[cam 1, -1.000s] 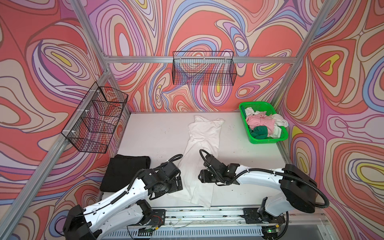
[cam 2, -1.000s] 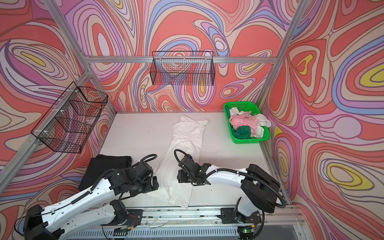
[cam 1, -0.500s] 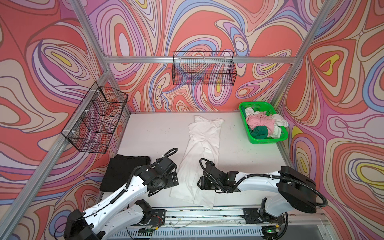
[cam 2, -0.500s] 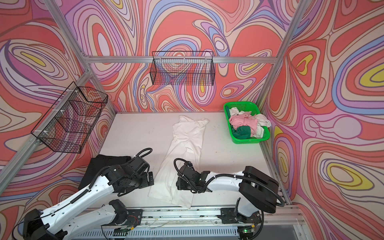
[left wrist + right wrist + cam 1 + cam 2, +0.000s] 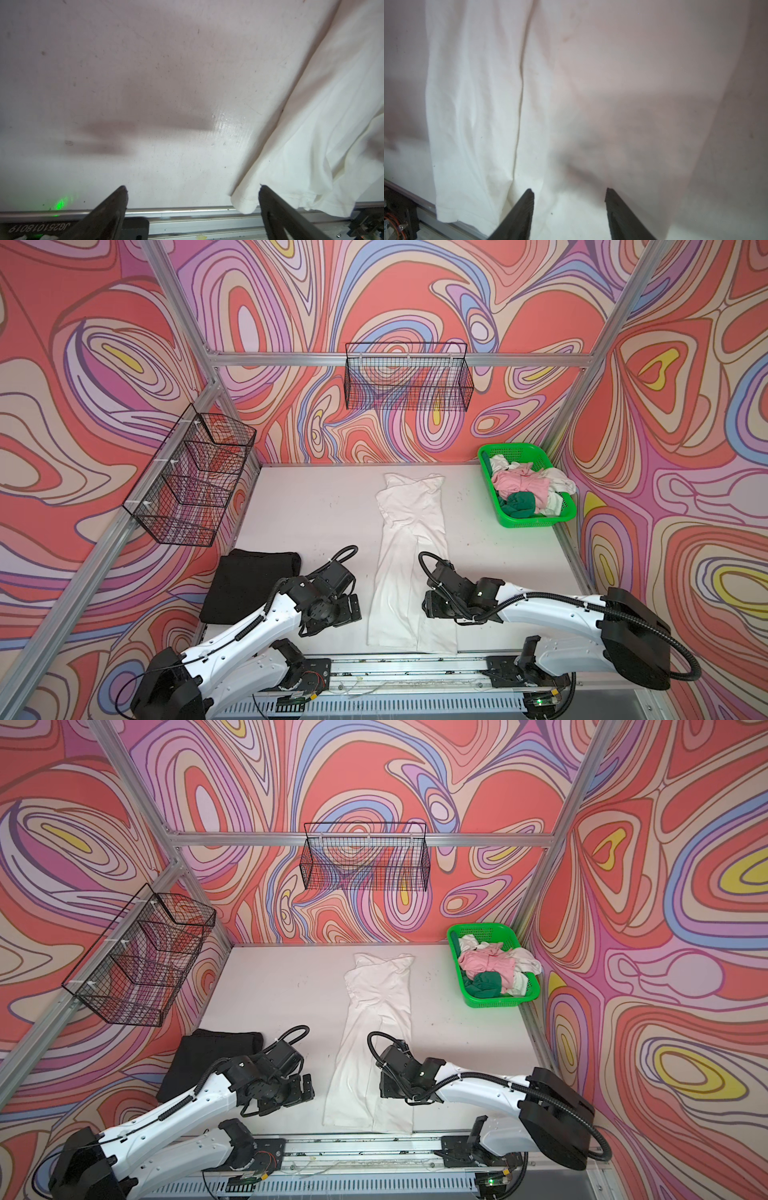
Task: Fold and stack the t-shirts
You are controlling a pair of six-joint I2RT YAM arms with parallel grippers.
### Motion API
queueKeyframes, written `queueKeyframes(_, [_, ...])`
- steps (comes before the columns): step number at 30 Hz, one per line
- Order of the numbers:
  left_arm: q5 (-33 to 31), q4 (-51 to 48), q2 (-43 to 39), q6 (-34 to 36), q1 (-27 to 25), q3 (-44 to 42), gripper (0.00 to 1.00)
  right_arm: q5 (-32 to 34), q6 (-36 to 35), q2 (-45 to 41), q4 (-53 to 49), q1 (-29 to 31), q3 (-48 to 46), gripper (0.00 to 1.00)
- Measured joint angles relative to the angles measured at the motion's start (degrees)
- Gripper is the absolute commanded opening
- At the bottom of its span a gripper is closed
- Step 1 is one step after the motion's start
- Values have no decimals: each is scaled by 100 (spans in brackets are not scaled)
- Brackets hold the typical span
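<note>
Top views: off-white t-shirt (image 5: 409,572) on speckled tabletop (image 5: 316,506), swirl-patterned walls (image 5: 415,294).

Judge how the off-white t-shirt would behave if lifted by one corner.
Probably floppy: the off-white t-shirt lies in soft creases, folded into a narrow strip. Likely light: the cloth looks thin. Held by one corner, it would probably sag and unfold.

Arms (image 5: 249,626): white shells, black joints
Hoses (image 5: 351,548): black ribbed loops at both wrists
Fingers (image 5: 112,207): dark tapered wedges
Bases (image 5: 505,670): black mounts, silver rail (image 5: 407,668) at 6 o'clock
</note>
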Motion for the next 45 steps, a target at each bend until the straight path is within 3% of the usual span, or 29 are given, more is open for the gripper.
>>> queueKeyframes(8, [-7, 48, -2, 2, 0, 0, 100, -149, 186, 682, 341, 704, 649, 45])
queueKeyframes(13, [-4, 90, -2, 0, 0, -9, 100, -37, 382, 984, 433, 699, 649, 35])
queueKeyframes(27, [44, 254, -2, -13, 0, -173, 100, 9, 522, 1543, 903, 699, 678, 21])
queueKeyframes(35, [85, 284, -2, -20, 0, -199, 100, 87, 581, 1596, 981, 697, 675, 0])
queueKeyframes(45, [127, 330, 2, -20, 0, -267, 100, 308, 715, 984, 776, 699, 485, 0])
